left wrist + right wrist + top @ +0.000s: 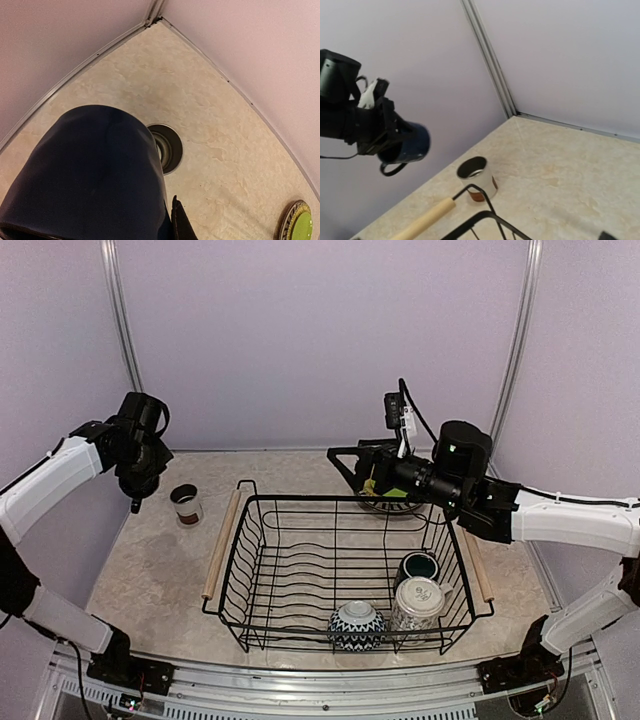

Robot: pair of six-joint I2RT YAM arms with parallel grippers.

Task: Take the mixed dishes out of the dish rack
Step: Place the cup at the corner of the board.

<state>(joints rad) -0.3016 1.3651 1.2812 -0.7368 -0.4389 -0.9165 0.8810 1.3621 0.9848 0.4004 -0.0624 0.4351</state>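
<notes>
- Beige marbled table (150,580), closed in by pale lilac walls, carried the large black wire dish rack (300,570) with wooden rod handles in the middle of the top view.
- At upper left, the left gripper (387,136) was pressed together on a dark blue mug (95,175). It held the mug in the air near a small pale cup with a brown band (186,505), which stood on the table left of the rack.
- At upper centre, the right gripper (350,468) was spread wide and empty above a lime-green plate (390,495) lying beyond the rack's far edge.
- A teal mug (417,565), a white patterned cup (418,602) and a blue-white patterned bowl (356,625) sat in the rack's lower right corner.
- The step in hand seemed to be placing the blue mug. The next move called for lowering it onto bare table beside the cup without knocking it, then releasing.
</notes>
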